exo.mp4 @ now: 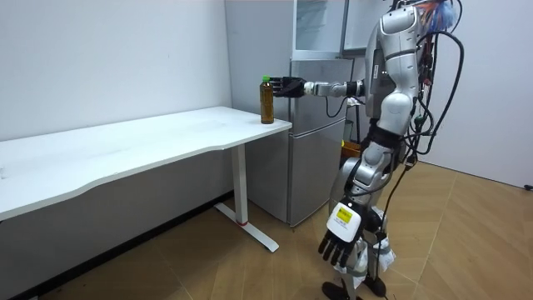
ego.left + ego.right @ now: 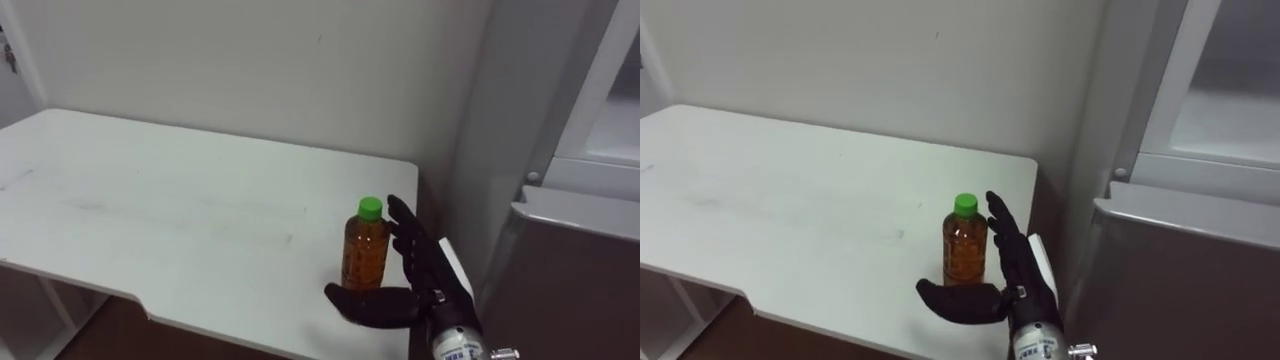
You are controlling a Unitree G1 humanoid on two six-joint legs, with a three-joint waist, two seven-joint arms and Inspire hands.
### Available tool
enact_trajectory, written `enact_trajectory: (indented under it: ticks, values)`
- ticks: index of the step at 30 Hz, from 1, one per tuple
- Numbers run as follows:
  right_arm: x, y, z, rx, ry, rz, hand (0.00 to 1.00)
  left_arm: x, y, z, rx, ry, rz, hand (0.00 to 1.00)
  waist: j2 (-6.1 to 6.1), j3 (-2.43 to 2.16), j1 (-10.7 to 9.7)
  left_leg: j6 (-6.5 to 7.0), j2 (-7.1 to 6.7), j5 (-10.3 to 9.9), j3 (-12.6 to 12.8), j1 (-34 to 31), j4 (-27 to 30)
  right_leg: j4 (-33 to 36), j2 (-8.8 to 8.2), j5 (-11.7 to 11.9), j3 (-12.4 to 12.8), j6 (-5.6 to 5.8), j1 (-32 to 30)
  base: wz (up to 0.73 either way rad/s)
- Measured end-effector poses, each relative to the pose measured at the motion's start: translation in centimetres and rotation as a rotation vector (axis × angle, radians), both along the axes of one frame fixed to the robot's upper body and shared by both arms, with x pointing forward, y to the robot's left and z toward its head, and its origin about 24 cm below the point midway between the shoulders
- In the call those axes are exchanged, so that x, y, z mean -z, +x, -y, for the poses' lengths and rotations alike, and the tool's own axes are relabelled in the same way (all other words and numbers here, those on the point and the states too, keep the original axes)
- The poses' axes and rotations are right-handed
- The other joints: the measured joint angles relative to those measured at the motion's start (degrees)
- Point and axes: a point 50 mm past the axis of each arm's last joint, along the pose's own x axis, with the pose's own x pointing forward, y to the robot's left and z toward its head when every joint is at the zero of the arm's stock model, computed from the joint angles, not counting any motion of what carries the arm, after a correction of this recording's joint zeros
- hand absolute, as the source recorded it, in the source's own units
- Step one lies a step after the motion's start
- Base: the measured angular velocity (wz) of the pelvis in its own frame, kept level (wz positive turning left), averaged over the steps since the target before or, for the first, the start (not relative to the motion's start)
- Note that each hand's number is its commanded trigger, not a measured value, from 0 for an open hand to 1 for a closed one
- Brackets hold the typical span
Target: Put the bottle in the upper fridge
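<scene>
Evidently liquid-filled, hence moderately heavy, smooth and fairly rigid, the bottle [image 2: 366,255] stands upright at the right end of the table [image 2: 150,200], flanked by the spread right hand [image 2: 420,290], which should close round its mid-body; the left hand [image 1: 337,243] hangs relaxed.

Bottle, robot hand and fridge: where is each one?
bottle [image 2: 365,258], left eye view, on its amber body.
right robot hand [image 2: 412,282], left eye view, on its palm.
fridge [image 1: 316,142], room view, on its grey lower door.

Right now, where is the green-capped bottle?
The bottle stands upright at the right end of the white table, near the fridge, just left of the robot's open right hand in the eye views.
</scene>
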Motion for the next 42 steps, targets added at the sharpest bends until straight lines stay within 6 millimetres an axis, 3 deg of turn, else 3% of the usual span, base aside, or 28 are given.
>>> enact_trajectory:
  ticks: [6,28,38,42]
  values:
    - [0.6,0.1,0.4,0.063,-0.004,-0.022,0.00,0.0,0.4,0.0,0.000,0.006,0.009,0.00,0.13,-0.02,1.20,0.02,0.00,0.06,0.15,0.24,-0.32,0.00,-0.09,0.01,-0.50,0.02,0.02,0.00]
    - [1.2,1.7,0.3,0.199,-0.005,-0.087,0.00,-0.3,0.3,0.0,-0.003,0.058,0.005,0.00,0.13,-0.13,1.21,0.01,-0.27,1.10,-0.62,-1.01,-1.16,0.05,-0.87,0.07,-6.27,0.10,-0.78,0.03]
    - [2.3,3.2,0.8,0.241,-0.074,-0.167,0.00,-0.4,0.6,0.1,0.013,0.065,0.010,0.00,0.10,-0.16,1.88,0.17,-0.29,1.44,-0.27,-1.79,-1.09,0.86,-1.18,0.10,-6.40,0.05,-1.73,0.00]
    - [2.5,3.3,0.6,0.225,-0.079,-0.187,0.00,-0.4,0.7,0.0,0.011,0.073,0.004,0.00,-0.36,-0.39,2.77,0.12,-0.31,1.51,-0.54,-1.99,-1.07,0.86,-1.19,0.11,-6.72,0.04,-1.84,0.03]
